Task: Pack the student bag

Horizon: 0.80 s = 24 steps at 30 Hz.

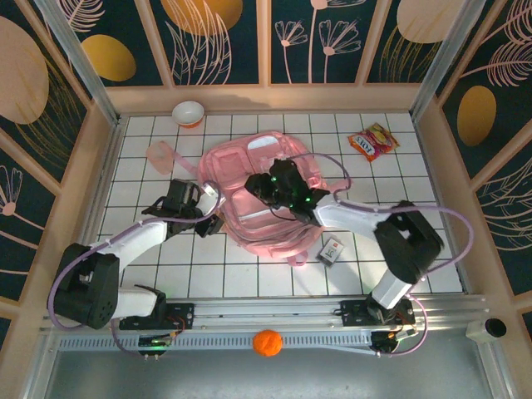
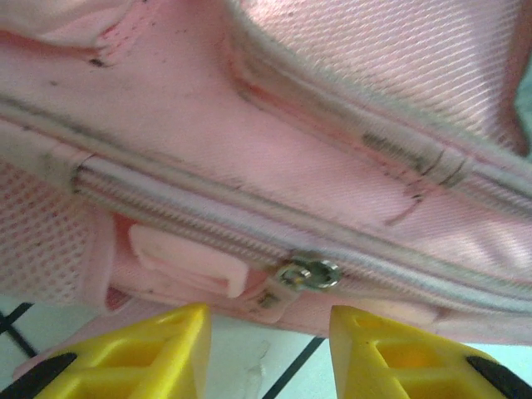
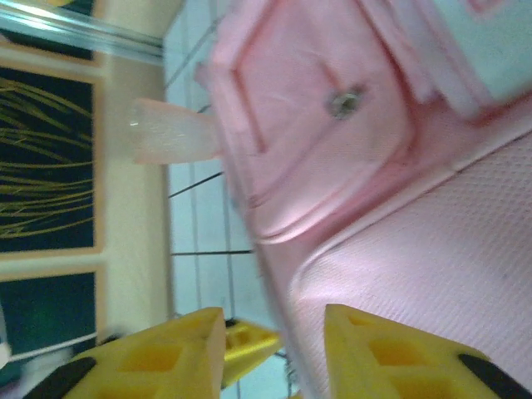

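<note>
The student bag [image 1: 262, 218], a big soft pink backpack, lies flat in the middle of the tiled table. My left gripper [image 1: 212, 221] is at its left edge. In the left wrist view that gripper [image 2: 270, 349] stands open just short of the bag [image 2: 274, 150], with a metal zipper pull [image 2: 307, 274] above the gap and only tile between the fingers. My right gripper [image 1: 259, 188] is over the bag's upper middle. In the right wrist view it [image 3: 274, 349] is open above the pink fabric [image 3: 416, 249], holding nothing.
A translucent pink cup [image 1: 161, 155] lies left of the bag and also appears in the right wrist view [image 3: 170, 131]. A white and orange bowl [image 1: 189, 112] sits at the back, a snack packet [image 1: 372, 141] at the back right, a small box [image 1: 332, 249] by the bag's front right, and an orange ball [image 1: 267, 342] beyond the front rail.
</note>
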Motion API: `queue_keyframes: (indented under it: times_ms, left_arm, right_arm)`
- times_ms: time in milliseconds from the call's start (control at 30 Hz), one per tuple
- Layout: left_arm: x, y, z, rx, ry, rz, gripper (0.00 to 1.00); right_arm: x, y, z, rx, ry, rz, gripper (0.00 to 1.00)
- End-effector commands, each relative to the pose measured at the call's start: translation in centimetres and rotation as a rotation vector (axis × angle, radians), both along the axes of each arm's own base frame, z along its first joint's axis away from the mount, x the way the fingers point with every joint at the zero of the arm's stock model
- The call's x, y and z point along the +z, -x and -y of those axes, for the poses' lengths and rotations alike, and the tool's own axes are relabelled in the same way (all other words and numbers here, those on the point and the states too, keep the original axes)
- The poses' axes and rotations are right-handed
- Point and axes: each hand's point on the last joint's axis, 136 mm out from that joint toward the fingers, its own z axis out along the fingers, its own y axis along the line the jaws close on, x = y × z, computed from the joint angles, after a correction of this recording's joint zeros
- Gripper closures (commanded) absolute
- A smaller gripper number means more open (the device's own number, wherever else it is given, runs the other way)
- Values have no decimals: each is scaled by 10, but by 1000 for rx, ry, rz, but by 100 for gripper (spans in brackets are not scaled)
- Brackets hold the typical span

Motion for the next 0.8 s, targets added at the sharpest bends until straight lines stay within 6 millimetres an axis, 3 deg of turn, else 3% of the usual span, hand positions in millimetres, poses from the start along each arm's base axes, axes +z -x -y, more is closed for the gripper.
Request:
queue_keyframes:
  times_ms: [0, 167, 333, 533, 767]
  left_arm:
    - [-4, 3, -20, 14, -86, 32, 57]
    - [-12, 12, -10, -107, -60, 5, 56]
    - [-17, 7, 0, -182, -50, -12, 57]
    - [-11, -2, 13, -239, -3, 13, 58]
    - [-2, 5, 23, -333, 51, 85, 58]
  right_arm:
    - [11, 26, 22, 4, 21, -25, 61]
    - [-2, 70, 44, 24, 3, -140, 58]
    - [-11, 100, 51, 44, -26, -229, 57]
    - [-27, 119, 52, 59, -60, -309, 55]
    - [-41, 123, 47, 70, -85, -345, 55]
